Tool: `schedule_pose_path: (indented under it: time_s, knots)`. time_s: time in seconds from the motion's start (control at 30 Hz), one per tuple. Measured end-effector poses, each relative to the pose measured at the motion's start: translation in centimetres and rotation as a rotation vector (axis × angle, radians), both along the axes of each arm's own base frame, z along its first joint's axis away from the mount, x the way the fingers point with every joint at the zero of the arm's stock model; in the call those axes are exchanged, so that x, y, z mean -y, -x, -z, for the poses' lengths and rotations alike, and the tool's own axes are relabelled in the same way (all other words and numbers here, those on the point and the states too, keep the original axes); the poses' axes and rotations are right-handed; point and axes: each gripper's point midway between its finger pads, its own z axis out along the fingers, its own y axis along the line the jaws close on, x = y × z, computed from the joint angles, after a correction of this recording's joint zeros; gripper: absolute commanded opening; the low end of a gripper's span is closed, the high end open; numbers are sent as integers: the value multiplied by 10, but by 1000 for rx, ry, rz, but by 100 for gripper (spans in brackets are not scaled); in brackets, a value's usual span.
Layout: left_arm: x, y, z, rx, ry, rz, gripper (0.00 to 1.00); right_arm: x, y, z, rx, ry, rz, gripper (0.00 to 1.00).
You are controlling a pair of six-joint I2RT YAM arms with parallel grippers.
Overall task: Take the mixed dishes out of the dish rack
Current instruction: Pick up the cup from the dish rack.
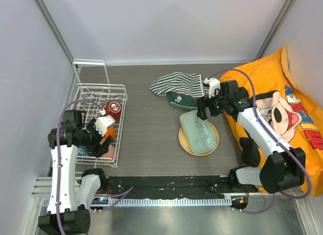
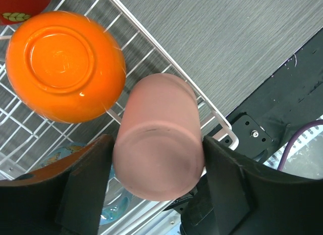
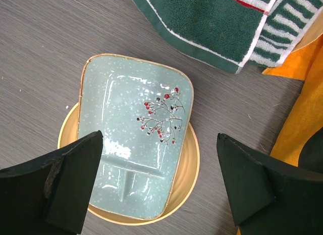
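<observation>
The green tray (image 3: 133, 144) is laid on the tan plate (image 3: 187, 159). Seen in the rack (image 1: 88, 88): pink cup (image 2: 159, 139), orange bowl (image 2: 63, 63), red bowl (image 1: 113, 108).

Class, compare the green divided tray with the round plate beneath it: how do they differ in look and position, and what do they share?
The pale green divided tray is rectangular; the tan round plate is circular. The tray is speckled, with a red-berry branch and raised dividers; the plate's visible rim is plain. The tray lies on top; the plate underneath, mostly covered. Both lie flat on the table under the open right gripper.
</observation>
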Motion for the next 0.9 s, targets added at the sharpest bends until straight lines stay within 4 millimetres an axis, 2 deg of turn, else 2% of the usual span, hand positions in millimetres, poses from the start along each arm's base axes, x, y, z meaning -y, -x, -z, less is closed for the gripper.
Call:
schedule_pose_path:
  time_s: [0.3,0.5,0.57,0.63,0.83,0.9]
  knots:
    - [1,-2,-2,4,3,17,45,1,0,0,2,4,1,99]
    - [3,-8,-19,34,15,31,26,1,0,0,1,5,1,99]
    - [4,-9,-25,46,17,32,14,1,0,1,1,5,0,99]
    - [4,-10,-32,60,16,32,9,1,0,1,-1,6,1,99]
    - [3,-16,-56,126,8,29,0,1,-1,4,-7,12,0,99]
    - [3,-20,-65,159,5,31,0,1,-1,5,-10,15,-3,99]
